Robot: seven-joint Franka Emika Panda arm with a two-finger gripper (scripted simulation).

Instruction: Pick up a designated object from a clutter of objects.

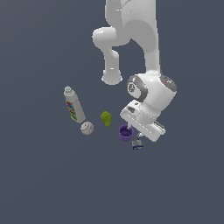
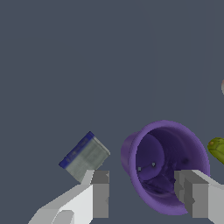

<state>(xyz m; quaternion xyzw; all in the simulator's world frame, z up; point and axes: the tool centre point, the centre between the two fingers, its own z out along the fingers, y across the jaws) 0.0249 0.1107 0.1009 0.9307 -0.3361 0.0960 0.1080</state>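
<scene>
The purple cup [image 1: 124, 134] stands on the grey floor, open end up, just under my hand. In the wrist view the cup [image 2: 151, 146] shows its round rim and its inside. My gripper [image 1: 132, 132] is low over it and open. In the wrist view the gripper [image 2: 144, 175] has one finger [image 2: 100, 192] outside the cup's wall and the other finger [image 2: 192, 194] over the cup's right side. The fingers do not press on the cup. The rest of the clutter lies around it.
A tiny grey-blue gadget [image 1: 138, 145] lies right beside the cup, also in the wrist view [image 2: 85, 155]. A yellow-green lump [image 1: 106, 118] [image 2: 217, 148], a white red-stitched ball [image 1: 87, 128] and a white labelled bottle [image 1: 75, 106] lie toward the exterior view's left.
</scene>
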